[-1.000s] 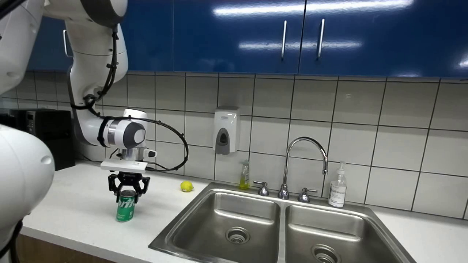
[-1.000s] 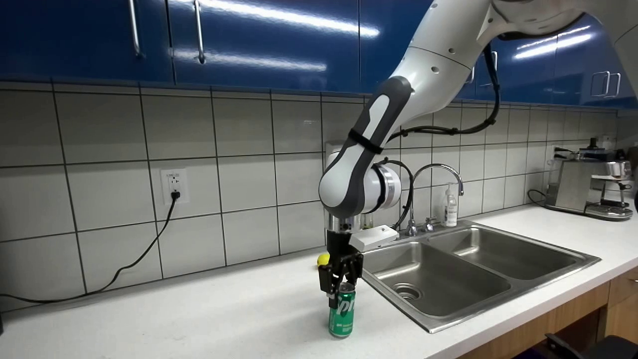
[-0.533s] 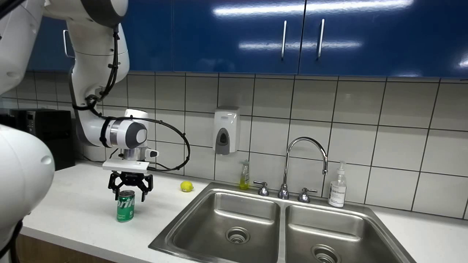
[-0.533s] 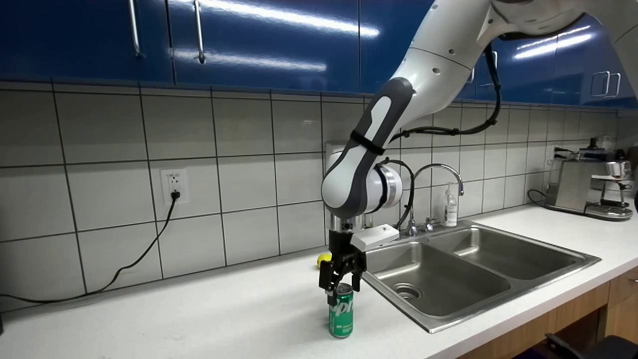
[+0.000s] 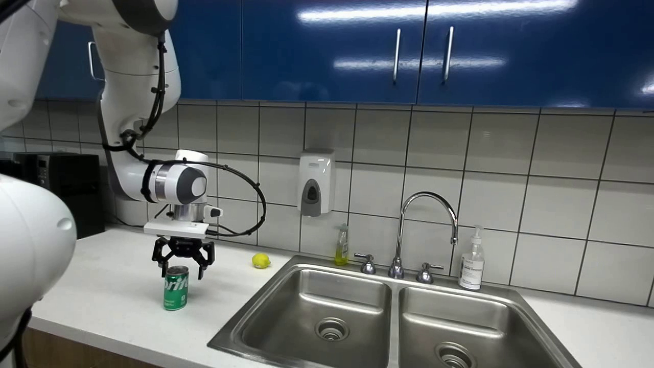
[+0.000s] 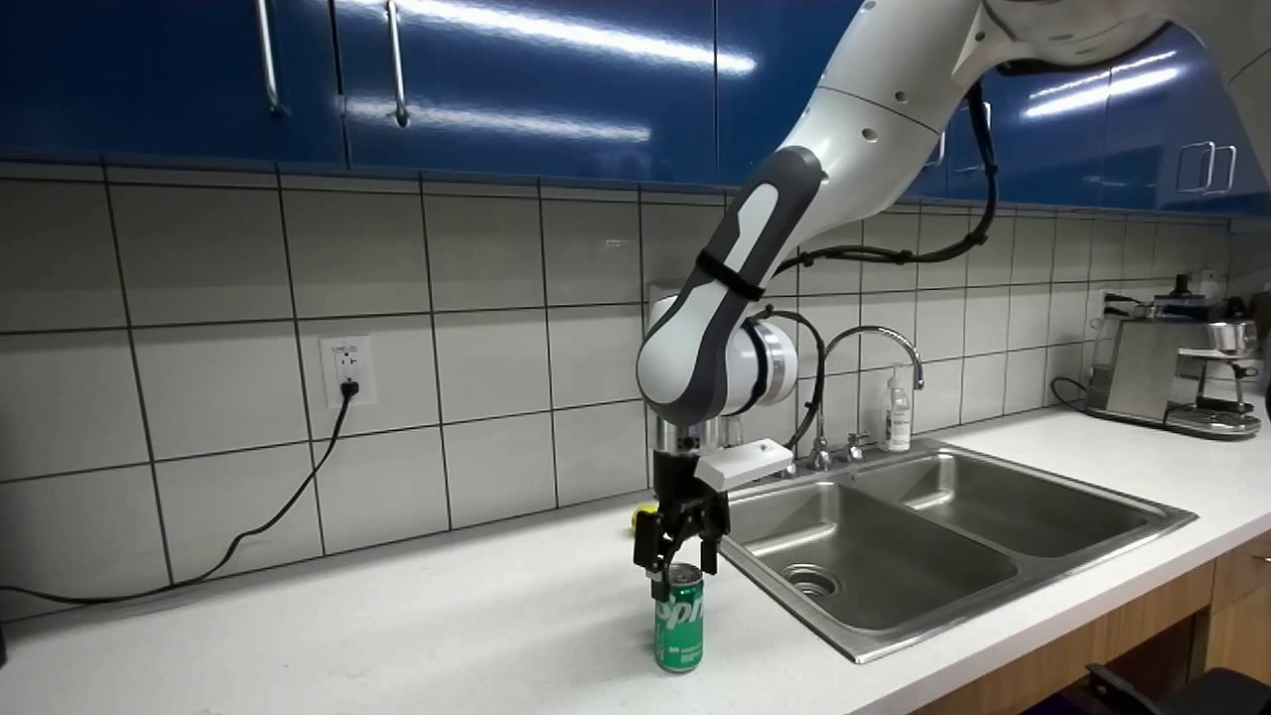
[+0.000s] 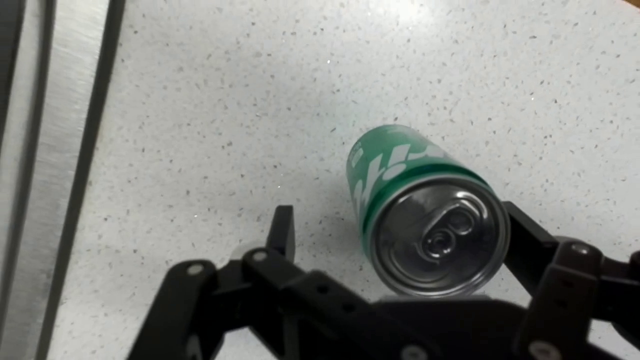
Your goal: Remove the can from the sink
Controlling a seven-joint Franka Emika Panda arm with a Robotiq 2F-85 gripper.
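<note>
We see a white table (image 6: 397,626) with a steel double-bowl sink (image 5: 394,327) set into it. Our tool (image 5: 182,272) hangs with its two fingers spread wide, one just beside the top of the green can (image 6: 679,626), touching or not we cannot tell, the other apart from it. The can stands upright on the table, outside the sink. We see a yellow lemon (image 5: 261,260) near the sink.
</note>
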